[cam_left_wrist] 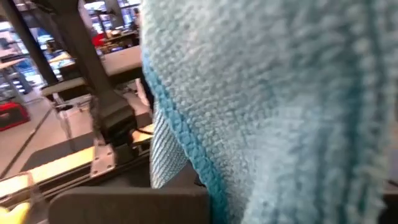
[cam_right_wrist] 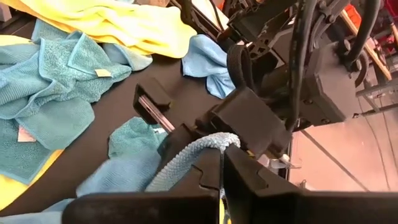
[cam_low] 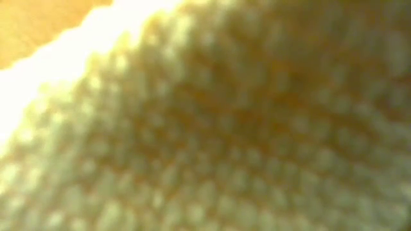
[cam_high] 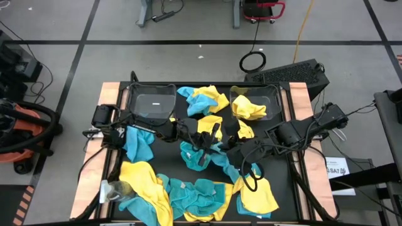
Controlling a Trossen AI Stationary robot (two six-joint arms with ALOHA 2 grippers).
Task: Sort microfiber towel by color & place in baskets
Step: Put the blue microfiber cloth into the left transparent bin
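Note:
Yellow and teal microfiber towels lie scattered on the black mat. Two clear baskets stand at the far edge. The left basket [cam_high: 133, 100] shows nothing inside, and the right basket [cam_high: 271, 95] has a yellow towel [cam_high: 248, 110] in it. My right gripper [cam_right_wrist: 222, 177] is at mid-table [cam_high: 229, 150], shut on a teal towel [cam_high: 200, 157]. My left gripper [cam_high: 204, 141] is close opposite it, also seen in the right wrist view [cam_right_wrist: 245, 118]. Teal cloth [cam_left_wrist: 267, 106] fills most of the left wrist view. My right gripper pinches a bunched, rope-like fold of the teal towel [cam_right_wrist: 208, 144] between its two fingers. It comes at a slant from the table's right. The rest of the towel trails down onto the mat [cam_right_wrist: 134, 165].
Loose towels lie heaped along the near edge: yellow [cam_high: 141, 179], teal [cam_high: 201, 191], yellow [cam_high: 257, 194]. More lie between the baskets [cam_high: 204, 100], and a teal one [cam_high: 138, 143] is by the left arm. Yellow cloth [cam_low: 205, 128] blocks the whole low view.

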